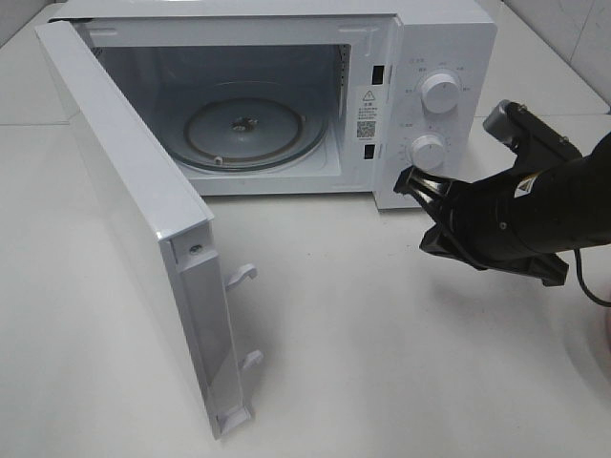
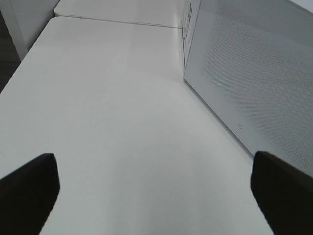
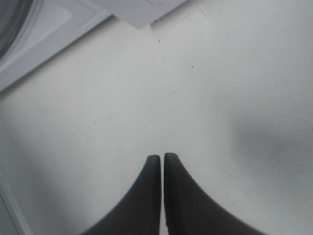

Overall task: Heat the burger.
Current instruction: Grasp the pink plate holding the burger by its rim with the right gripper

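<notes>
Fingers first: my right fingers (image 3: 146,196) are pressed together and empty near the dials (image 1: 428,153) of the microwave (image 1: 458,38); my left fingers (image 2: 29,196) are spread wide by its open door (image 1: 115,153). The burger shows in no view. Hunting for it, I judge a blind swing could knock door or dial.

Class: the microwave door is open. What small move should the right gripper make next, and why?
Probably pull the right gripper back from the microwave and open it: its jaws are shut on nothing, the door stands wide, the turntable is bare, no burger shows.
</notes>
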### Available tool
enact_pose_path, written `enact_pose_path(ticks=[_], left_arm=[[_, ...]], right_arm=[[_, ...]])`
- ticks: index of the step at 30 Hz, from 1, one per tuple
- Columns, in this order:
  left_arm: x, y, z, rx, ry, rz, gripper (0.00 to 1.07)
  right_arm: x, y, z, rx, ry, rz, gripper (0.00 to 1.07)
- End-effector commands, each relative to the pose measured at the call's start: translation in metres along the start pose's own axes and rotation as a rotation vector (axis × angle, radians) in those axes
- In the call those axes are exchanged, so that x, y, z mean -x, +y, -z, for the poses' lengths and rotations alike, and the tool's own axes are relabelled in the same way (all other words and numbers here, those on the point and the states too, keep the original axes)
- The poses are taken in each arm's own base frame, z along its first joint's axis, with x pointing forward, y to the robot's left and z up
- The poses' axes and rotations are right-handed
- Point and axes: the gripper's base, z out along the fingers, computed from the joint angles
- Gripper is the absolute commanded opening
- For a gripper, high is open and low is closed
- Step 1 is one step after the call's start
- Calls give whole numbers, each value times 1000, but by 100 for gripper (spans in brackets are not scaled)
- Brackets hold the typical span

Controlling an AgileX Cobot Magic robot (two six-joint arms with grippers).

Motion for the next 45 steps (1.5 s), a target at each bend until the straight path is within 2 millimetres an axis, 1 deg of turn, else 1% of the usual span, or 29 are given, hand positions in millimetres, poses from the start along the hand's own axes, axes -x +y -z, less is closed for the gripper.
enact_pose_path(ticks=[1, 3, 4, 5, 7, 8, 9, 11, 12, 13, 15, 16, 18, 21, 22, 23, 24, 25, 26, 27, 28, 29, 30, 31, 32, 33, 34, 39, 45], left_arm=[[-2, 0, 2, 0, -16, -1, 100], [-2, 0, 2, 0, -16, -1, 100], [-2, 0, 2, 0, -16, -1, 100], [-2, 0, 2, 0, -16, -1, 100], [-2, 0, 2, 0, -16, -1, 100], [-2, 0, 2, 0, -16, -1, 100], [-2, 0, 2, 0, -16, 0, 100], [-2, 0, 2, 0, -16, -1, 100], [-2, 0, 2, 0, -16, -1, 100], [-2, 0, 2, 0, -16, -1, 100], [-2, 0, 2, 0, -16, -1, 100], [-2, 0, 2, 0, -16, -1, 100], [-2, 0, 2, 0, -16, -1, 100], [-2, 0, 2, 0, -16, -1, 100], [-2, 0, 2, 0, -16, -1, 100], [-2, 0, 2, 0, -16, -1, 100], [-2, 0, 2, 0, -16, -1, 100], [-2, 0, 2, 0, -16, -1, 100], [-2, 0, 2, 0, -16, -1, 100], [-2, 0, 2, 0, -16, -1, 100], [-2, 0, 2, 0, -16, -1, 100], [-2, 0, 2, 0, -16, -1, 100], [-2, 0, 2, 0, -16, -1, 100], [-2, 0, 2, 0, -16, -1, 100], [-2, 0, 2, 0, -16, -1, 100], [-2, 0, 2, 0, -16, -1, 100], [-2, 0, 2, 0, -16, -1, 100], [-2, 0, 2, 0, -16, -1, 100], [-2, 0, 2, 0, -16, -1, 100]], right_arm=[[-4, 0, 10, -17, 72, 134, 4], [-5, 0, 11, -22, 91, 166, 5], [-4, 2, 15, -35, 131, 226, 5], [-4, 2, 15, -35, 131, 226, 5], [-3, 3, 19, -80, 215, 314, 6], [-3, 3, 19, -80, 215, 314, 6], [-1, 4, 22, -111, 254, 366, 7], [2, 3, 23, -133, 273, 385, 8], [9, 0, 26, -175, 302, 400, 8], [9, 0, 26, -175, 302, 400, 8], [20, -6, 32, -242, 345, 416, 10], [20, -6, 32, -242, 345, 416, 10], [35, -15, 38, -319, 373, 431, 12], [39, -18, 40, -338, 379, 434, 15], [46, -23, 44, -370, 385, 437, 18], [50, -26, 45, -383, 390, 438, 20], [50, -26, 45, -383, 390, 438, 20], [56, -32, 48, -407, 396, 443, 31], [60, -38, 50, -425, 407, 446, 45], [60, -38, 50, -425, 407, 446, 45], [61, -42, 51, -434, 416, 453, 52], [64, -48, 53, -453, 428, 469, 72], [64, -48, 53, -453, 428, 469, 72], [65, -51, 54, -459, 432, 471, 79], [65, -51, 54, -459, 432, 471, 79], [67, -55, 55, -466, 440, 475, 95], [69, -58, 56, -473, 439, 489, 101], [73, -64, 58, -489, 435, 475, 100], [81, -82, 61, -521, 423, 411, 96]])
